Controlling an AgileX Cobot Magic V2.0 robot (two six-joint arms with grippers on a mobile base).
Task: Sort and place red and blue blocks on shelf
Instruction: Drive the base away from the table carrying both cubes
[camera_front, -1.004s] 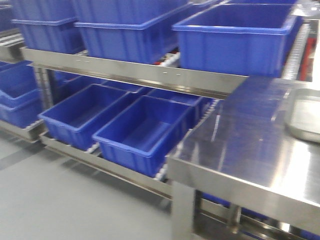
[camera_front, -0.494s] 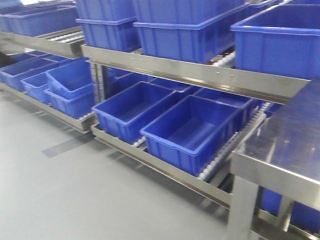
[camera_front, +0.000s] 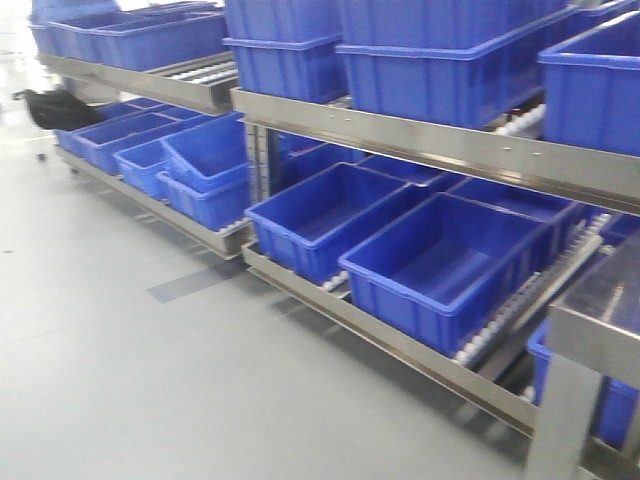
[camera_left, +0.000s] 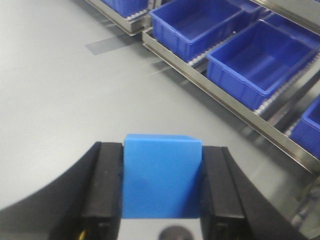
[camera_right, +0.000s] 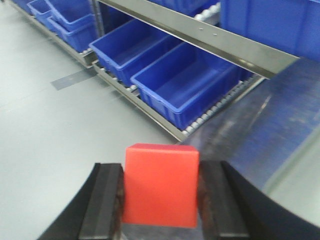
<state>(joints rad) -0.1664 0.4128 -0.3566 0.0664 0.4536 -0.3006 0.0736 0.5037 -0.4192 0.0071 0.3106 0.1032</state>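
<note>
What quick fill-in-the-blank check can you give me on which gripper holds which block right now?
The left gripper is shut on a block coloured ___.
The red block is clamped in the ___ gripper.
The bins on the shelf are coloured ___.
Missing words: blue; right; blue.

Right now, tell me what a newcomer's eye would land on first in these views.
The two cubes jump out: the blue block clamped in the left tool and the red block clamped in the right tool, each filling the bottom of its wrist view. Beyond them the shelf runs across the front view, its steel tiers packed with big blue bins.
</note>
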